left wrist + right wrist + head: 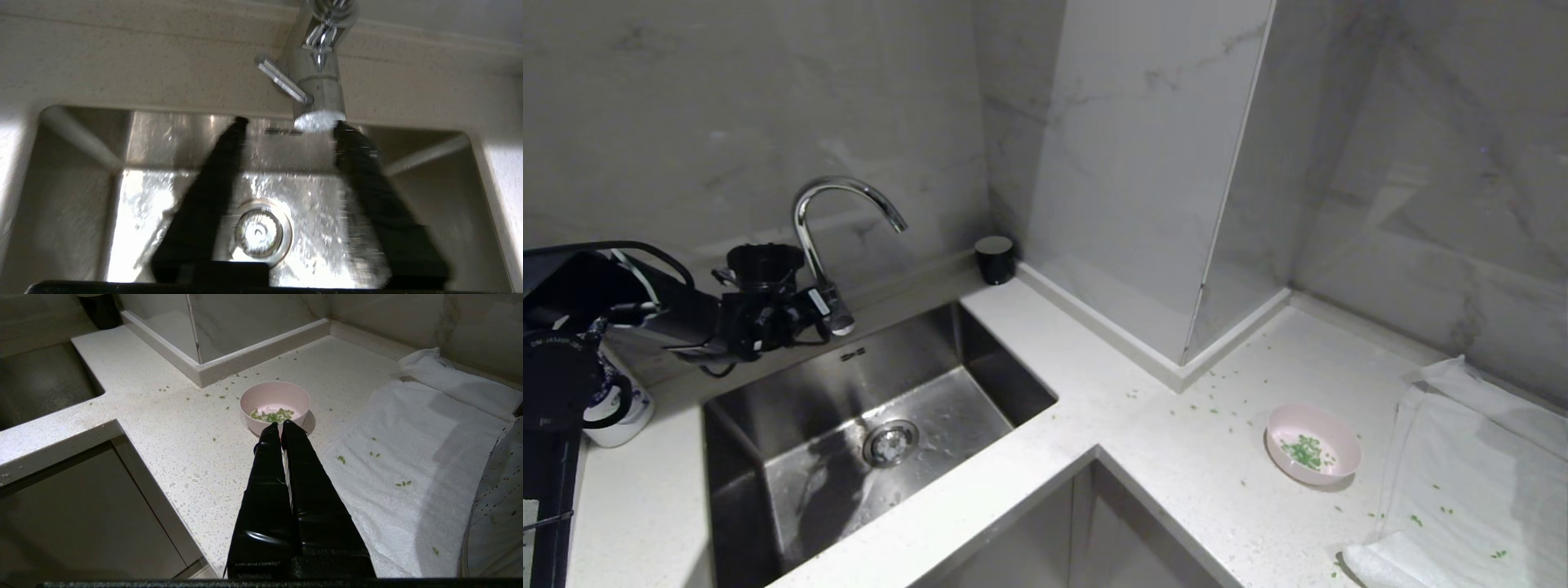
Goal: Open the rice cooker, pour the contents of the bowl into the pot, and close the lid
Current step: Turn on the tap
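Now | bowl (1313,445) upright, mouth up | left jaws parted, empty | right jaws closed, empty

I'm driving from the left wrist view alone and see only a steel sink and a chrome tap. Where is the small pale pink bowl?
Observer: The small pale pink round bowl stands upright on the white speckled counter, right of the steel sink, beside a white cloth towel.
Operator: Is anything in it?
Observer: Chopped green bits lie inside it. More are scattered over the counter and towel.
Operator: And the right gripper?
Observer: The right gripper is shut, holds nothing and points at the bowl.
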